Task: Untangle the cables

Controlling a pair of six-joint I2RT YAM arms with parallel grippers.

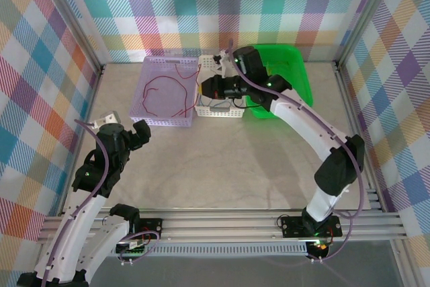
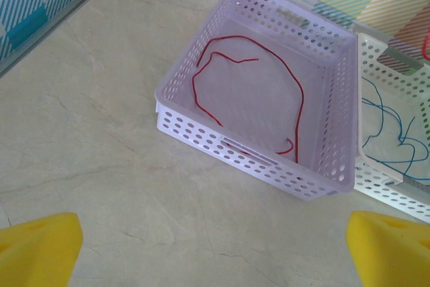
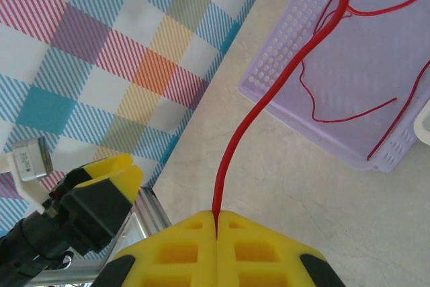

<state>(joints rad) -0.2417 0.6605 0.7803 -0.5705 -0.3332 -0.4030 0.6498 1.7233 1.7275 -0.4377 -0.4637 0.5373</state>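
Closest to the bases, the left gripper [image 2: 215, 263] hangs well above the bare table [image 2: 101, 166], near the front-left. Its yellow fingertips [image 2: 37, 250] sit at opp. bottom corners of the wrist view. Jaws spread wide, nothing btwn them. From above it's short of the baskets, touching neither.

At the back-left of the table is a lilac basket [image 2: 248, 156] w/ perforated walls. A looped red wire [image 2: 302, 102] lies loose on its floor in one big open curve. Just beside it on the right, walls close or touching, is a white basket [image 2: 383, 189]. It holds thin blue wires [image 2: 386, 122] in a loose tangle; any other colours in there are too fine to tell.

The right arm [image 1: 336, 159] reaches from the front-right across to the white basket. At the right gripper [image 3: 216, 218] the yellow fingers are pressed flat together, clamped on the end of a pinched red wire [image 3: 248, 120]. The wire rises from the jaws, arcs over bare table, then crosses the lilac basket's rim and runs out the top of the wrist view, above the looped one. Can't tell whether the two red strands join or just cross.

Farthest back is a green bin [image 1: 295, 62], by the rear wall, right of the white basket and partly behind the right arm. Contents can't be made out.
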